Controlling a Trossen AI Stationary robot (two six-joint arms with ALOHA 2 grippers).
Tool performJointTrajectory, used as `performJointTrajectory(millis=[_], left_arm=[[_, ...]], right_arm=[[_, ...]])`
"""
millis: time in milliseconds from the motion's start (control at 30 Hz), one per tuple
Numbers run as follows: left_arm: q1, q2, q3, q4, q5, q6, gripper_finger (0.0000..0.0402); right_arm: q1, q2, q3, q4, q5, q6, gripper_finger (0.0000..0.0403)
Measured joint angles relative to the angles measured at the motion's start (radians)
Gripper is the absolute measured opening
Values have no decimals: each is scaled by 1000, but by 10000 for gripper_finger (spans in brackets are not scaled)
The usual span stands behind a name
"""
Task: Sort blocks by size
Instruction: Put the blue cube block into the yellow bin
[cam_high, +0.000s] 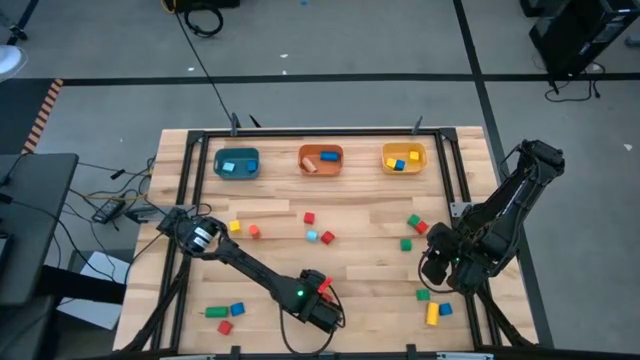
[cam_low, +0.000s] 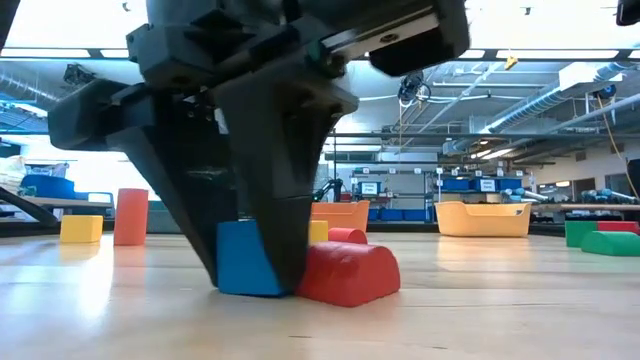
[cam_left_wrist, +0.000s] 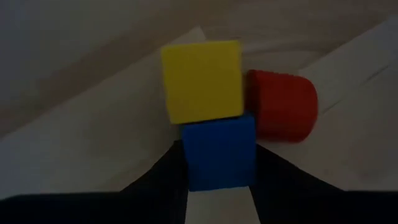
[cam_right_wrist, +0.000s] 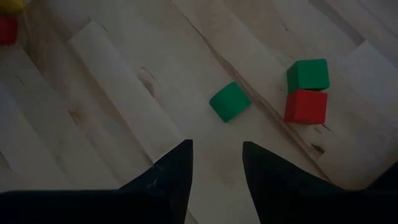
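At bottom centre of the high view, the left gripper (cam_left_wrist: 219, 186) has its fingers at the flat sides of a blue cube (cam_left_wrist: 219, 152), a light, rigid wooden block touching a yellow cube (cam_left_wrist: 202, 81) and a red block (cam_left_wrist: 283, 106) likely to get nudged.

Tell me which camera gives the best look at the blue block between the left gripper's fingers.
The left wrist view: the blue block fills the gap between the left gripper fingers, touching a yellow block and beside a red block. The low view shows its side, partly behind a finger. The high view hides it; the right wrist view misses it.
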Motion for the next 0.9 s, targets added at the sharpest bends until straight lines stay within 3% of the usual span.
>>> performJointTrajectory(millis=[267, 433, 567, 767, 900], left_arm=[[-48, -1, 147, -24, -95, 9, 150], [-45, -3, 304, -102, -239, 73, 146], [1, -5, 419, -117, -296, 168, 147], [114, -6, 510, -90, -295, 325, 147], [196, -13, 506, 39, -173, 456, 147]], right_arm=[[0, 0, 0, 20, 5, -63, 154], [0, 0, 0, 82, 70, -186, 158], [0, 0, 0, 184, 150, -319, 172], [0, 0, 0, 348, 303, -531, 204], [0, 0, 0, 416, 334, -635, 224]])
